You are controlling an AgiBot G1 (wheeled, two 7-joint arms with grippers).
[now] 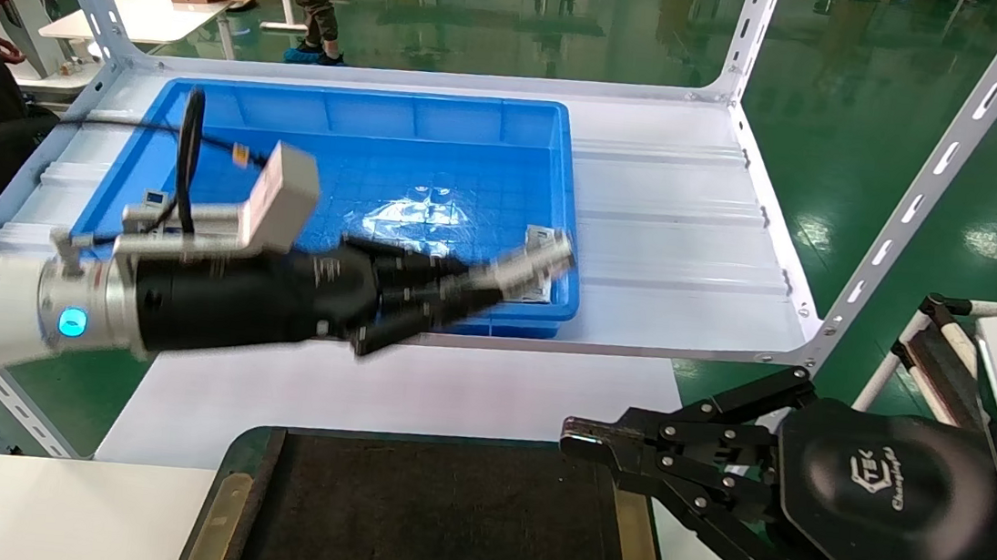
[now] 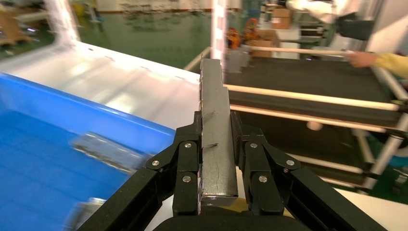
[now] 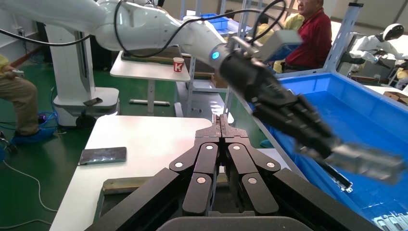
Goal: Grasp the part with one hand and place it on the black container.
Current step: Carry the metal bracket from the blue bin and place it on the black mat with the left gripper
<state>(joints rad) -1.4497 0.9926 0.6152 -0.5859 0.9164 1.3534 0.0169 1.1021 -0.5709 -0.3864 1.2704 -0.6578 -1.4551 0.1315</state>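
My left gripper is shut on the part, a slim light-grey metal bar that juts past the fingertips over the front right corner of the blue bin. In the left wrist view the part lies clamped lengthwise between the two black fingers. The black container, a flat matte black tray with a dark green rim and brass side strips, lies at the near edge below the left arm. My right gripper is parked shut with nothing in it at the tray's far right corner; its fingers touch.
The blue bin holds several more metal pieces, one close to the held bar and one by the front right wall. A white shelf frame surrounds the bin. A phone lies on the white table.
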